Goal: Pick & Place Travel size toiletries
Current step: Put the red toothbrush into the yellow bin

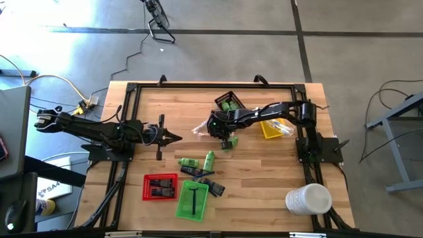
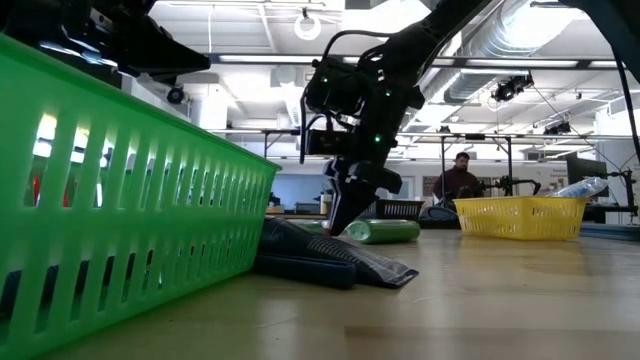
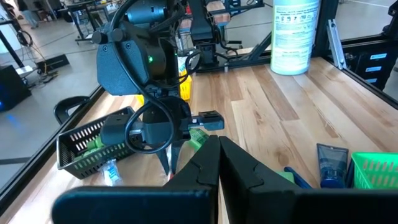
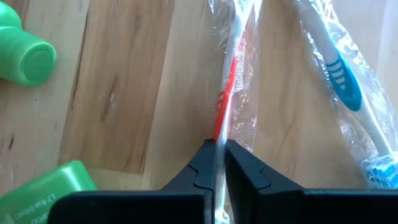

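Note:
My right gripper [image 4: 217,160] stands over the table's middle [image 1: 221,130], pointing down, shut on a clear-wrapped stick with a red and white core [image 4: 229,81]. A second wrapped stick with a blue head [image 4: 339,71] lies beside it. Green little bottles lie on the wood nearby [image 4: 25,57] [image 1: 209,158] [image 1: 188,162] [image 2: 385,231]. Dark flat packets [image 1: 198,173] [image 2: 330,262] lie near the green tray. My left gripper [image 1: 173,137] waits shut, left of centre, touching nothing. My right gripper pinches the clear-wrapped red and white stick [image 4: 219,134] between its two fingers, coming from above and pointing down. The stick runs on past the fingertips [image 4: 202,163], and the part ahead lies on the wood along with its wrapper.
A black tray with green items [image 1: 230,102] sits behind the right gripper and a yellow tray [image 1: 271,129] to its right. Red [image 1: 160,186] and green [image 1: 193,200] trays stand near the table's near edge. A big white cylinder [image 1: 307,198] stands at the near right. A person [image 2: 460,180] sits in the room beyond.

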You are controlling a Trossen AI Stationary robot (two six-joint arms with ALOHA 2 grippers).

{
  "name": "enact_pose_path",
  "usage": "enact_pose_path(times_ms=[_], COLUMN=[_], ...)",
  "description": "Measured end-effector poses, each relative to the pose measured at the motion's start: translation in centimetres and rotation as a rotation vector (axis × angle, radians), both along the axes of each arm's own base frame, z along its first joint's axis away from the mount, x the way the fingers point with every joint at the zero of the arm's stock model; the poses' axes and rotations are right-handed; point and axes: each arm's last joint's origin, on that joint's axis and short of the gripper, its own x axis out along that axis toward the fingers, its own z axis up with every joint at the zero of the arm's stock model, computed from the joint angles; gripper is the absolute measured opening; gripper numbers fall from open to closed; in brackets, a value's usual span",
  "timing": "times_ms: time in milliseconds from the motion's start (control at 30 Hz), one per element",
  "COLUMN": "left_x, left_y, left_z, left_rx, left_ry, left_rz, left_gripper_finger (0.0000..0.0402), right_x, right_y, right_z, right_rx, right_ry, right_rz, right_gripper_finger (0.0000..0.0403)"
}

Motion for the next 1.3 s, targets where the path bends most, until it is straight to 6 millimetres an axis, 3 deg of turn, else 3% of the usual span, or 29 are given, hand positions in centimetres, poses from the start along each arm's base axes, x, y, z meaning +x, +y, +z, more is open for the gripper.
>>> enact_pose_path(times_ms=[300, 567, 900, 1300], left_x=[0.0, 0.0, 0.0, 0.0], left_y=[0.0, 0.0, 0.0, 0.0], left_z=[0.0, 0.0, 0.0, 0.0], left_rx=[-0.018, -0.019, -0.017, -0.013], left_ry=[-0.001, -0.001, 0.0, 0.003], left_rz=[0.003, 0.003, 0.003, -0.002], left_gripper_finger=[0.0, 0.0, 0.0, 0.0], right_x=[-0.2, -1.5, -6.1, -12.6], right_y=[0.0, 0.2, 0.5, 0.9], right_z=[1.1, 7.2, 14.8, 18.2], right_rx=[-0.012, -0.051, -0.064, -0.082], right_ry=[-0.025, -0.165, -0.277, -0.144], right_rz=[-0.004, -0.041, -0.2, -0.475], right_gripper_finger=[0.0008, 0.0007, 0.0007, 0.0006])
